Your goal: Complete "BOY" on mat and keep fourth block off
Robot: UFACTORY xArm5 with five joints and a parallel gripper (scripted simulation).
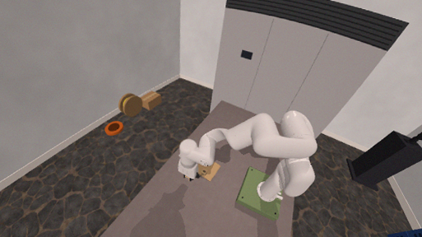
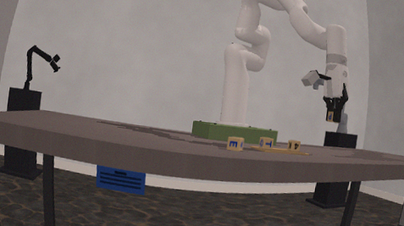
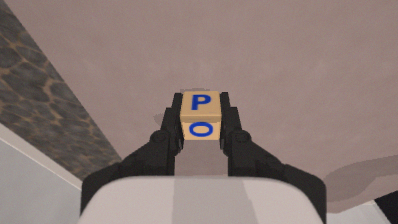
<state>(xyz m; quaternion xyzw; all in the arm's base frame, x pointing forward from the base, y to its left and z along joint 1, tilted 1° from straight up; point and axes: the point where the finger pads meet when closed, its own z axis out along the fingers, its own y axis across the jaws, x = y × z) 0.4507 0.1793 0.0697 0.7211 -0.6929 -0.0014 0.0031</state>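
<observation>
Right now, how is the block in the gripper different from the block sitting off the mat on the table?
The held block hangs high above the table, clamped in the gripper; the off-mat block rests on the table. The held block shows P and O in the wrist view; the off-mat block's visible face reads like a sideways E. Both are tan cubes with blue letters.

My white arm arches high, wrist pointing down, and my gripper (image 3: 200, 100) clamps a lettered block (image 3: 201, 118).
</observation>
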